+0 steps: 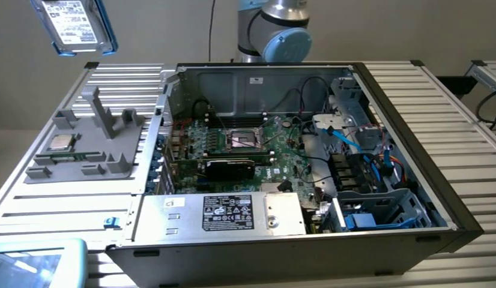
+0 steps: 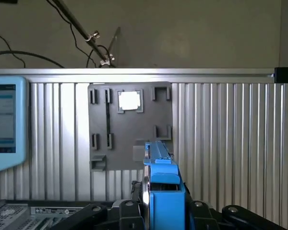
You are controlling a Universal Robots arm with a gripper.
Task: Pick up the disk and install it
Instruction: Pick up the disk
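Observation:
The disk, a silver-grey drive with a white label in a bright blue bracket, hangs high in the air at the exterior view's far left, above the ribbed table and the grey fixture. In the wrist view the disk appears edge-on, its blue bracket clamped between the black fingers of my gripper. The gripper is shut on it. Beyond the disk in that view lies the grey fixture.
An open computer case fills the middle of the table, with the motherboard, a silver power supply and a blue drive bay inside. A small square chip sits on the fixture. A tablet lies at the near left corner.

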